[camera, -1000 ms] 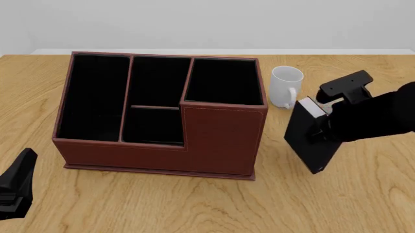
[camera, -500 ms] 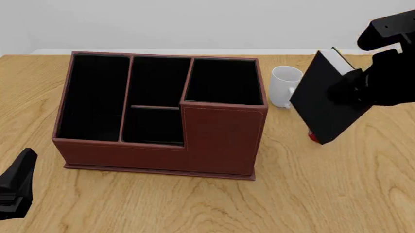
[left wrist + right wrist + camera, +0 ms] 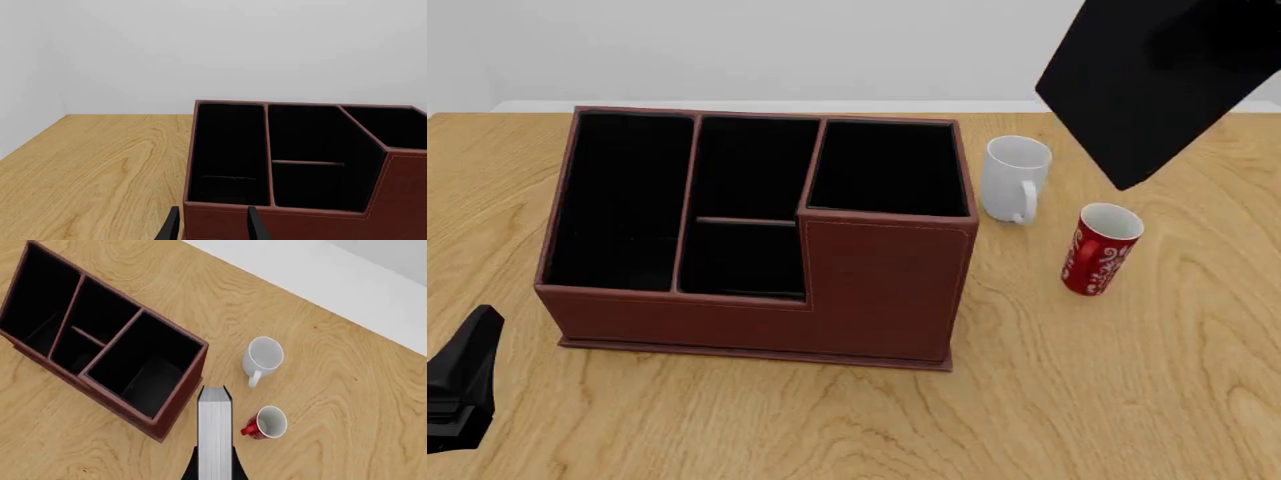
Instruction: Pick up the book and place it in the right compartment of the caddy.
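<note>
The black book (image 3: pixel 1145 82) hangs tilted in the air at the top right of the front view, above the two mugs and to the right of the caddy. My right gripper (image 3: pixel 213 391) is shut on it; the wrist view shows the book's white page edge (image 3: pixel 215 435) between the fingers. The reddish-brown caddy (image 3: pixel 881 290) stands mid-table. Its right compartment (image 3: pixel 888 168) is open and black inside, and it also shows in the right wrist view (image 3: pixel 143 367), beside the book's edge. My left gripper (image 3: pixel 465 385) is open and empty, low in front of the caddy's left corner (image 3: pixel 220 212).
A white mug (image 3: pixel 1014 178) stands just right of the caddy, and a red mug (image 3: pixel 1101 250) stands in front of and to the right of the white one. Both show under the book in the right wrist view: the white mug (image 3: pixel 263 357) and the red one.
My right gripper has lifted the book from table height up and a little to the right, uncovering the red mug. The left arm has not moved.
</note>
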Robot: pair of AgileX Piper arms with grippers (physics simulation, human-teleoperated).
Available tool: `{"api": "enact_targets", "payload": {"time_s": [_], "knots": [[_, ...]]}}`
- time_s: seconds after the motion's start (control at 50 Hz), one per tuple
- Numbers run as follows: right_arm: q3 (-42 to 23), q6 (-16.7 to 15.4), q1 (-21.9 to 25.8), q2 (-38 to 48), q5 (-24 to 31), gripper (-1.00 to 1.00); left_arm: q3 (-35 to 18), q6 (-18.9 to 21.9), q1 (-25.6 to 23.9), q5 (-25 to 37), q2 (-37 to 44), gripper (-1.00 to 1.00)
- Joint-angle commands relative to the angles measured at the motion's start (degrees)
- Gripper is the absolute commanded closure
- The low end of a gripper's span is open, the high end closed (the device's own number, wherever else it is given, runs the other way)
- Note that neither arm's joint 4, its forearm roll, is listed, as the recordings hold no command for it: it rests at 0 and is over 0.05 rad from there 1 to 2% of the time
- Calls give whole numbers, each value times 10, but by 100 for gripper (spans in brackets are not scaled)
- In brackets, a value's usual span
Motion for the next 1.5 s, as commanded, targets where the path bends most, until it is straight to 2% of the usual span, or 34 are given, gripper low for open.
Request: {"api": "enact_targets", "payload": {"time_s": [0.02, 0.32, 0.52, 0.8, 1.14, 1.18, 1.44, 1.5], "knots": [[-87, -4, 22, 17, 36, 100, 0, 0, 0, 0, 0, -100], [-150, -13, 61, 67, 29, 100, 0, 0, 0, 0, 0, -100], [-125, 1, 82, 95, -15, 100, 0, 0, 0, 0, 0, -100], [-120, 10, 96, 125, -46, 100, 0, 0, 0, 0, 0, -100], [-120, 39, 118, 155, -82, 100, 0, 0, 0, 0, 0, -100], [-111, 35, 116, 157, -91, 100, 0, 0, 0, 0, 0, -100], [-88, 59, 137, 169, -124, 100, 0, 0, 0, 0, 0, -100], [-80, 54, 136, 170, -132, 100, 0, 0, 0, 0, 0, -100]]}}
